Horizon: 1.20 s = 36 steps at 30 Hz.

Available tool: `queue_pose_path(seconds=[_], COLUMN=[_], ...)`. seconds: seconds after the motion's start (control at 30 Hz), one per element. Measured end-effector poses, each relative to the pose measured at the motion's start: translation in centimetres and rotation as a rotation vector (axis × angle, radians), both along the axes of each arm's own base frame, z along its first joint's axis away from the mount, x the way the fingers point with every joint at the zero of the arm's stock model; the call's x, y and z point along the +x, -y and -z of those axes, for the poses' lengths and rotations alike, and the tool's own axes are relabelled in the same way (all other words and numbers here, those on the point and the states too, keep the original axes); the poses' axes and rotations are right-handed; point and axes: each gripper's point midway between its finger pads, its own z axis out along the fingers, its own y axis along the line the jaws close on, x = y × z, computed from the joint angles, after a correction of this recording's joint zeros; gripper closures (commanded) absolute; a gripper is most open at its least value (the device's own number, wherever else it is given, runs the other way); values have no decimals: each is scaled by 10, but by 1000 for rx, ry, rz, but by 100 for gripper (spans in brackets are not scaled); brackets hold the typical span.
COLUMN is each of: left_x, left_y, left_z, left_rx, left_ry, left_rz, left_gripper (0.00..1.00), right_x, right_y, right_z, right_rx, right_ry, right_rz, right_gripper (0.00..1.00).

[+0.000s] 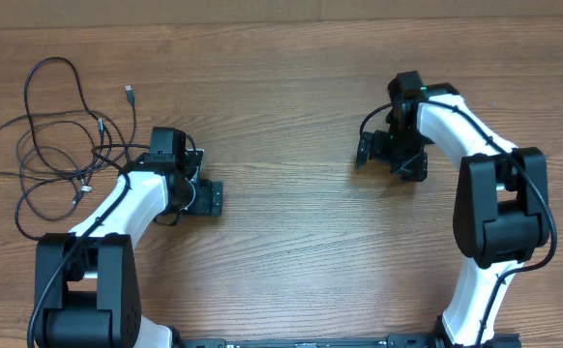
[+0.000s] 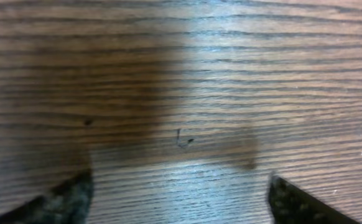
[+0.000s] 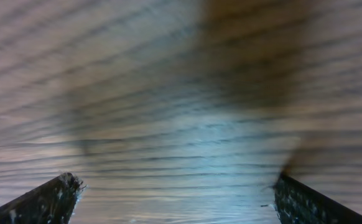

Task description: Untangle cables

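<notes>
Cables (image 1: pixel 69 155) sprawl in a loose tangle on the worktop (image 1: pixel 291 97), just off the left side of my left gripper (image 2: pixel 179 180), spread and empty; my right gripper (image 3: pixel 178 177), equally released, hangs well apart.

We note one obstacle: the loose tangle of thin black cables (image 1: pixel 99 124) covers the far-left corner of the brown wood-grain worktop (image 1: pixel 281 77), its strands running close up to the left gripper (image 1: pixel 207 198). Bare wood lies between its wide-spread fingers (image 2: pixel 63 199), likewise between those of the right gripper (image 3: pixel 178 205). The centre strip between both arms is free.
</notes>
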Motion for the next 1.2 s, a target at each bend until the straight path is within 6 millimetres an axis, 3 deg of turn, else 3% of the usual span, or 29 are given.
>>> queue_pose_path(seconds=[0.17,0.4,0.73,1.2], left_x=[1,4,6,7], left_y=[2,-10,-23,-23], left_z=[0,3,6,7], left_rx=[3,67,137,137], left_ry=[9,29,38,45], left_rz=[4,-39,-97,-112], left_gripper=[0,0,0,0], right_x=[-17,-17,21,22], right_y=[7,12,23,24], right_z=[7,11,13,13], right_rx=[-114,-139,-203,-205], right_ry=[-9,76,325,333], right_rz=[-31,-7,16,16], right_gripper=[0,0,0,0])
